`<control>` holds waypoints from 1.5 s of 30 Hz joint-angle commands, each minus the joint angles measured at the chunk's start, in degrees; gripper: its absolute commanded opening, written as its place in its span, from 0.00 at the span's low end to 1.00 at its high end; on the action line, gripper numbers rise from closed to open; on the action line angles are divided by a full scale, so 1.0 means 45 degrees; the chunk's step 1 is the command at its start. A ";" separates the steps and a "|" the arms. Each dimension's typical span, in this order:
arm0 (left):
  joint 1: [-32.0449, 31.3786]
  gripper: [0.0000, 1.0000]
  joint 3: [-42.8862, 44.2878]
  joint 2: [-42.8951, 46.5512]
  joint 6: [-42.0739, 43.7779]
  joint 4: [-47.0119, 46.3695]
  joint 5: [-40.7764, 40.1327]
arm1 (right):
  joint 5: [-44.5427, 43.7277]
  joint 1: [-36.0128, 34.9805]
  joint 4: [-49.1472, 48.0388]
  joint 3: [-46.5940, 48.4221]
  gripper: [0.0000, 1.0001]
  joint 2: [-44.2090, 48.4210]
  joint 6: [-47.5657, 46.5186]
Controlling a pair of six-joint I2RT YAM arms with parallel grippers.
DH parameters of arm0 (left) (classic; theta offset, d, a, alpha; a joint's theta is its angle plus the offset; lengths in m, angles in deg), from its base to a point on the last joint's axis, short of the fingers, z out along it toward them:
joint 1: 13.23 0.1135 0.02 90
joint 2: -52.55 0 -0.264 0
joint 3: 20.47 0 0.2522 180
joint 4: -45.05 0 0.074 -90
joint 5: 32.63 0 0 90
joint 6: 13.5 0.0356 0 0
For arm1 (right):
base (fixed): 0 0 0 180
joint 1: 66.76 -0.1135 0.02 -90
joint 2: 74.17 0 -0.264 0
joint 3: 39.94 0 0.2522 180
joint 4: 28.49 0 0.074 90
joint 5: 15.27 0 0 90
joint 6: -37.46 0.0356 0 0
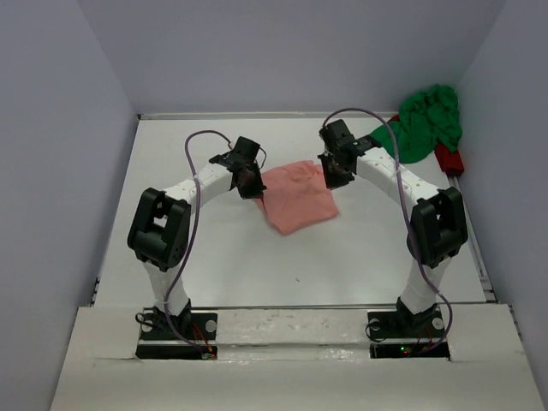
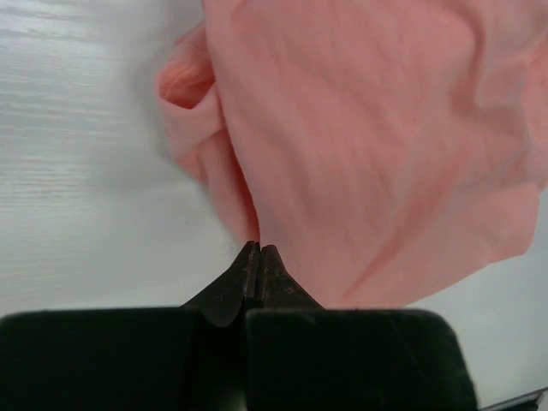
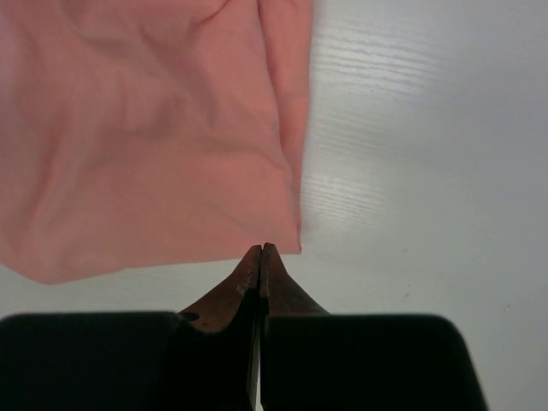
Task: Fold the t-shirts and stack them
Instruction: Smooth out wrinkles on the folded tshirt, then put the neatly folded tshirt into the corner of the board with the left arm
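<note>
Salmon pink t-shirt (image 1: 298, 195) lies partly folded at centre. Green t-shirt (image 1: 425, 122) is crumpled at two o'clock, unfolded, unstacked. Left gripper (image 2: 259, 250) and right gripper (image 3: 261, 251) are clenched at the pink edges; grip unclear.

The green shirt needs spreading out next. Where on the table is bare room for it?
Bare: the near stretch of the table, this side of the pink shirt, and its far left corner. Crowded: far right, around the green shirt.

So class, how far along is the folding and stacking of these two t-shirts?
Done: the salmon pink cloth t-shirt lies roughly folded in the middle. In hand: the left end effector and right end effector sit shut at its edges. Left: the bright green cloth t-shirt lies crumpled far right, unfolded, unstacked.
</note>
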 commanded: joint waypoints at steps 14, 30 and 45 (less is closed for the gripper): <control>-0.0088 0.00 0.3027 -0.2260 0.0683 -0.0474 0.1954 | 0.0705 -0.0005 -0.1751 -0.1110 0.00 -0.0907 0.0333; 0.0205 0.00 0.5432 -0.5152 0.0761 0.0014 0.2676 | 0.1446 -0.0278 -0.2455 -0.2359 0.00 -0.1689 0.1016; 0.0361 0.00 0.7547 -0.6271 0.1426 0.0933 0.3166 | 0.0960 -0.1782 -0.2573 -0.2771 0.00 -0.1962 0.1760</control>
